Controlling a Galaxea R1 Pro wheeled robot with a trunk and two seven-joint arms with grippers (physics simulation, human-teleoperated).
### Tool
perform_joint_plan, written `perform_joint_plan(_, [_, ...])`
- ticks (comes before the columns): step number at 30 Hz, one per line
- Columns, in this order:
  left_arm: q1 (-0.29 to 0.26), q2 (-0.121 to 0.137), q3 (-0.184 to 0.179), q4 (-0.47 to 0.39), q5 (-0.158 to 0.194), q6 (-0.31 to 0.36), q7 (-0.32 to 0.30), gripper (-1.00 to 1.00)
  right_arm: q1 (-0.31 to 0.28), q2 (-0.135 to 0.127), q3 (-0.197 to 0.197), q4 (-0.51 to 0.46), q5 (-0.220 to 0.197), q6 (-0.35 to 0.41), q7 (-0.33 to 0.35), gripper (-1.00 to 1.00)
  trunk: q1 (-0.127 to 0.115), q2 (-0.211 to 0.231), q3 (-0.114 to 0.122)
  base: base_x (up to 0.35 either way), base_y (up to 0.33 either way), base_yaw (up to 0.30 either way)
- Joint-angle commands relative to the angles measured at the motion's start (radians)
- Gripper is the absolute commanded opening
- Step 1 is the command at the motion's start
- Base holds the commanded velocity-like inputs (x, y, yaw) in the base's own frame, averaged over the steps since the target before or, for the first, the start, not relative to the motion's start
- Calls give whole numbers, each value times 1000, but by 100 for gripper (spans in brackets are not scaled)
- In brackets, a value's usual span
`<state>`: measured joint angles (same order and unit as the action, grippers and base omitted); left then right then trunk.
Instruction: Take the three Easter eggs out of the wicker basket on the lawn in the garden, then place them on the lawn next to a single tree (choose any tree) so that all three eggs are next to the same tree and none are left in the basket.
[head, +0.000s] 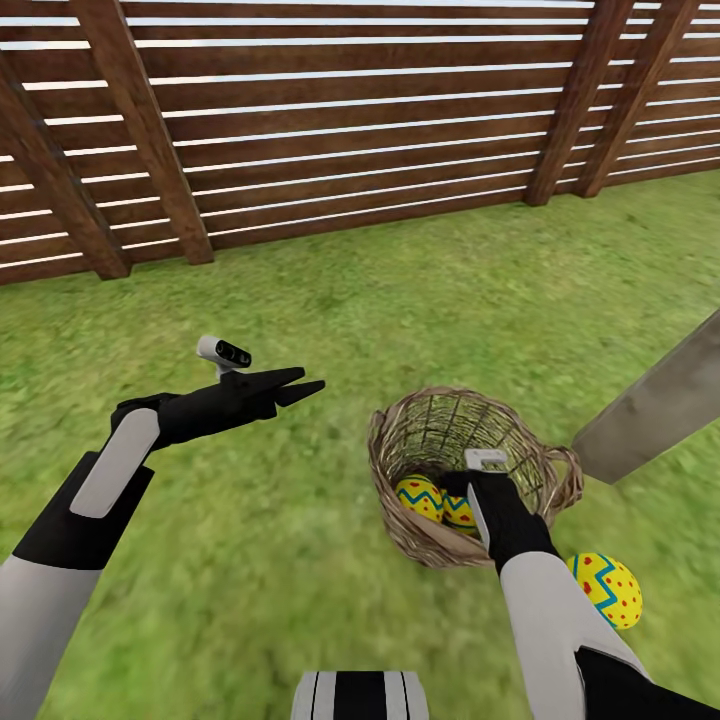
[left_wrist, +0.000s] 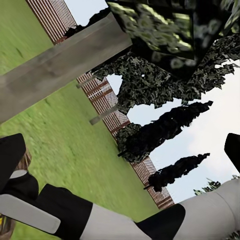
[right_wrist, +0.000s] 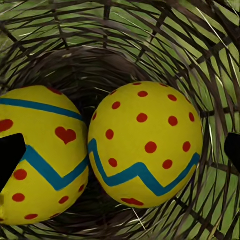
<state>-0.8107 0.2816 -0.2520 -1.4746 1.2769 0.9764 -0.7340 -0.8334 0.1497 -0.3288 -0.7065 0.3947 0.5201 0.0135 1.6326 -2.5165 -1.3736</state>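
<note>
My right pincer (head: 462, 492) is down inside the basket (head: 560, 480), which sits on the lawn (head: 300, 560) just beside the trunk (head: 655, 405) of a tree. Through my right wrist camera I see two eggs (right_wrist: 145, 145) (right_wrist: 42, 155) touching side by side on the basket floor, with my two fingertips (right_wrist: 10, 157) set wide apart at either edge of the picture — the pincer is open and has hold of nothing. One egg lies straight ahead between the tips; the other sits partly behind one tip. The third egg (head: 605, 590) lies on the grass outside the basket, on my right, near the trunk and just beside my right forearm.

My left pincer (head: 300, 383) hangs above the grass to the left of the basket, well apart from it — fingers spread wide, empty. A slatted fence (head: 330, 120) runs along the far edge of the lawn.
</note>
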Motion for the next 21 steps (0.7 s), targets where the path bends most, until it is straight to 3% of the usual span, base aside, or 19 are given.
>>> perform_joint_plan(1, [-1,1,-1,0,2,4,-1,100,-1,1,-3,-3,4,4,14,100,0,0,-1,0,0,0])
perform_joint_plan(7, [-1,-11,-1,0,2,4,-1,100,-2,1,-7,-7,2,8,113,100,0,0,-1,0,0,0])
perform_joint_plan(11, [-1,-13,-1,0,-2,4,-1,100,-2,6,-27,-4,0,10,121,100,0,0,-1,0,0,0])
perform_joint_plan(17, [-1,-13,-1,1,-2,4,-1,100,-3,8,-31,2,-2,13,122,100,3,-2,-24,0,0,0])
perform_joint_plan(19, [-1,-13,-1,1,-2,4,-1,100,-4,8,-32,3,-19,14,123,100,3,-2,-32,0,0,0])
perform_joint_plan(21, [-1,-14,-1,2,-2,4,-1,100,-4,6,-30,4,-70,15,122,100,4,-2,-36,0,0,0])
